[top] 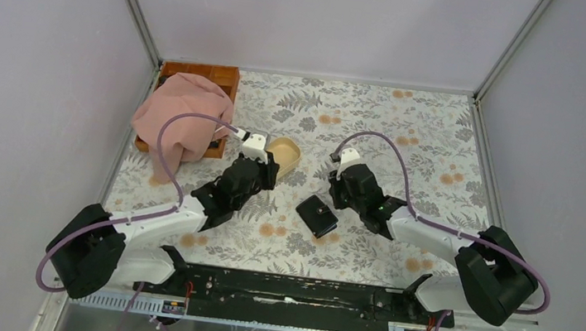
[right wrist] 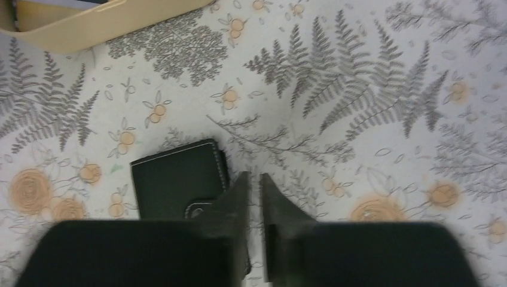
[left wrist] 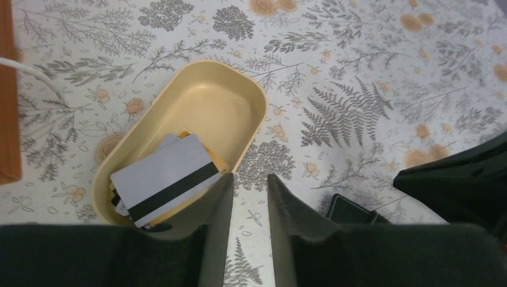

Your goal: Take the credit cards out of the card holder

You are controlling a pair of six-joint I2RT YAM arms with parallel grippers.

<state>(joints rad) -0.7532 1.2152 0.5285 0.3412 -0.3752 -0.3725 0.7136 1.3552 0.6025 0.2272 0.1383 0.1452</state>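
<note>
The card holder [top: 316, 216] is a black folded wallet lying shut on the patterned cloth between the two arms. It also shows in the right wrist view [right wrist: 176, 179], with its light stud beside my finger, and a corner of it shows in the left wrist view [left wrist: 353, 209]. The credit cards [left wrist: 167, 179] lie stacked in the beige oval dish [left wrist: 257, 101]; the top one is light grey with a black stripe. My left gripper [left wrist: 250, 179] is nearly shut and empty, beside the dish's near end. My right gripper [right wrist: 255, 179] is shut and empty, just right of the wallet.
The beige dish [top: 296, 149] sits mid-table next to my left gripper [top: 271, 171]; its edge shows in the right wrist view [right wrist: 89, 33]. A pink cloth [top: 183, 115] drapes over a brown wooden tray [top: 200, 76] at the back left. My right gripper [top: 343, 190] hangs behind the wallet.
</note>
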